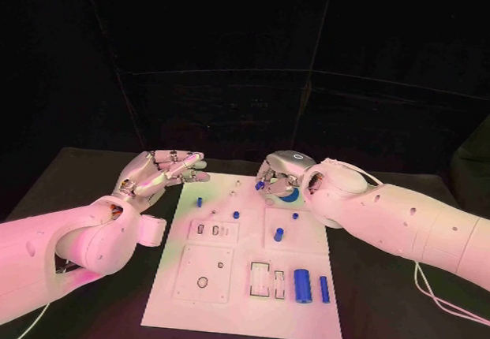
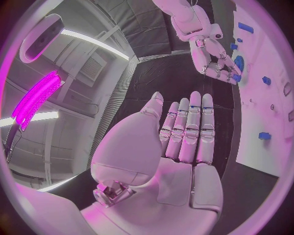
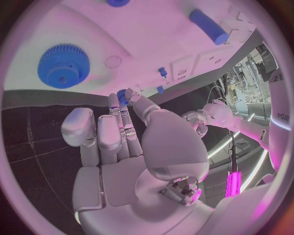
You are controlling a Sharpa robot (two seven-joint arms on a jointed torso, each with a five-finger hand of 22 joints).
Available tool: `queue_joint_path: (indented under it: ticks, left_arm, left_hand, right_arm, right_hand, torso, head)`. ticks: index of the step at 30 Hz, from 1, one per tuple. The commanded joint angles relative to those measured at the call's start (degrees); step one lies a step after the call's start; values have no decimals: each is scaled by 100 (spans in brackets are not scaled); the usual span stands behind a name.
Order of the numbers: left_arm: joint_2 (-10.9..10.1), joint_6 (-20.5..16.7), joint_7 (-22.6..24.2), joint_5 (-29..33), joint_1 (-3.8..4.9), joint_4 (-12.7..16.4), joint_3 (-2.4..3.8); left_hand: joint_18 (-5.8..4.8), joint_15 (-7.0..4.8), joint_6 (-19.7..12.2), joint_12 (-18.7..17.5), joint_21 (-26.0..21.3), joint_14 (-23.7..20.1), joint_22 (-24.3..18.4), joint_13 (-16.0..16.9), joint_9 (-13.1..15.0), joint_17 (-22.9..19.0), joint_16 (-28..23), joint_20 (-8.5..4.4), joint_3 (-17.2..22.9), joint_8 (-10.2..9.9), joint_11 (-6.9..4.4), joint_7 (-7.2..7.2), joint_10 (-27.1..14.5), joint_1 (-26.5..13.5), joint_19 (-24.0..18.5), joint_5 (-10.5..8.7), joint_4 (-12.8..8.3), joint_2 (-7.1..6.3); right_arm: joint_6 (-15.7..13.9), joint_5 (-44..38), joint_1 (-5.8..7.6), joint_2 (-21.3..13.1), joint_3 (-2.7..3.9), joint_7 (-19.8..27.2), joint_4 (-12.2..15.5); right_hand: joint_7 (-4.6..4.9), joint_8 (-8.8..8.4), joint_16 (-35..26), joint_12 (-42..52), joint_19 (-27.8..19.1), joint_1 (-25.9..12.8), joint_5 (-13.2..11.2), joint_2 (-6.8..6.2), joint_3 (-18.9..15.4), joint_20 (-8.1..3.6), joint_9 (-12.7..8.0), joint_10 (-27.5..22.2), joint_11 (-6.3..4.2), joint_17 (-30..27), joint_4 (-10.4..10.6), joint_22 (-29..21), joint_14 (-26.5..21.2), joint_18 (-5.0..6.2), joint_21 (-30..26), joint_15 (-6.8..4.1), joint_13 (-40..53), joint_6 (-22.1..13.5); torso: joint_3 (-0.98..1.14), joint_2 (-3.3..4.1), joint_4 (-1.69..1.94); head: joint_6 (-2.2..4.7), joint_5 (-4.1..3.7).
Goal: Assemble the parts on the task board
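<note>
head: above, facing forward and down | wrists: behind palms | shared: task board (image 1: 247,296)

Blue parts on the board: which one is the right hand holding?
The small blue part pinched at the right hand's fingertips, at the task board's far edge beside the blue gear. The other blue pieces lie or stand free on the board.

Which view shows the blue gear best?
The right wrist view: the gear lies flat on the board, teeth plain. In the head view the right hand covers most of it. The left wrist view shows it edge-on beside that hand.
</note>
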Motion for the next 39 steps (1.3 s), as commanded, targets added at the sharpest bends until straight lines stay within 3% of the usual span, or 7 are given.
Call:
queue_joint_path:
  ticks: [1,3,8,16,25,39]
  left_arm:
    - [13,72,28,53,10,4,3]
    - [25,82,30,57,10,1,2]
    - [36,92,29,62,12,6,0]
    - [27,95,16,64,21,62,0]
    - [4,90,3,64,34,100,0]
    - [-5,93,-8,64,45,112,0]
  left_hand:
    - [84,29,12,-27,-35,8,-8,-8,-9,3,-38,5,-7,-25,21,39,9,24,36,-36,-43,-15]
    - [84,29,12,-27,-35,8,-8,-8,-9,3,-38,5,-7,-25,21,39,9,24,36,-36,-43,-15]
    - [84,29,12,-27,-35,8,-8,-8,-9,3,-38,5,-7,-25,21,39,9,24,36,-36,-43,-15]
    - [84,31,12,-36,-41,8,-14,-8,-9,3,-46,6,-12,-31,24,41,9,23,37,-38,-50,-23]
    - [84,31,12,-36,-41,8,-14,-8,-9,3,-46,6,-12,-31,24,41,9,23,37,-38,-50,-23]
    - [84,32,12,-41,-45,8,-17,-8,-8,3,-51,7,-13,-36,25,41,8,23,38,-39,-54,-25]
  right_arm:
    - [-368,158,37,131,17,-137,-149]
    - [-366,165,49,250,22,-159,-283]
    - [-228,200,69,514,28,-222,-545]
    - [35,173,98,846,29,-304,-863]
    - [100,52,102,997,28,-362,-1003]
    - [32,-64,103,1125,27,-474,-1089]
  right_hand:
    - [-69,-8,28,-40,7,-44,-24,-33,2,-31,46,31,11,8,44,7,60,-89,32,-43,2,111]
    - [-67,-17,34,-48,7,-45,-25,-43,12,-31,43,22,13,14,51,14,61,-90,38,-42,-1,103]
    - [-58,-39,51,-57,6,-45,-30,-61,35,-30,36,7,19,30,68,27,64,-92,49,-37,-6,83]
    - [-40,-72,65,-71,1,-30,-39,-100,92,-19,26,-52,39,19,91,49,59,-96,71,-24,-18,47]
    - [-23,-87,72,-71,-5,-33,-48,-149,118,-7,20,-93,56,6,108,58,54,-97,81,-10,-23,21]
    - [-1,-98,77,-72,-26,-50,-82,-217,150,14,11,-155,77,-24,150,49,43,-94,85,14,-28,-28]
  torso:
    - [4,9,26]
    - [-2,12,42]
    - [2,17,35]
    - [-26,61,85]
    - [-46,112,121]
    - [-45,133,130]
  head:
    - [8,-17]
    - [27,-30]
    - [34,-11]
    - [33,-35]
    - [35,-69]
    - [38,-63]
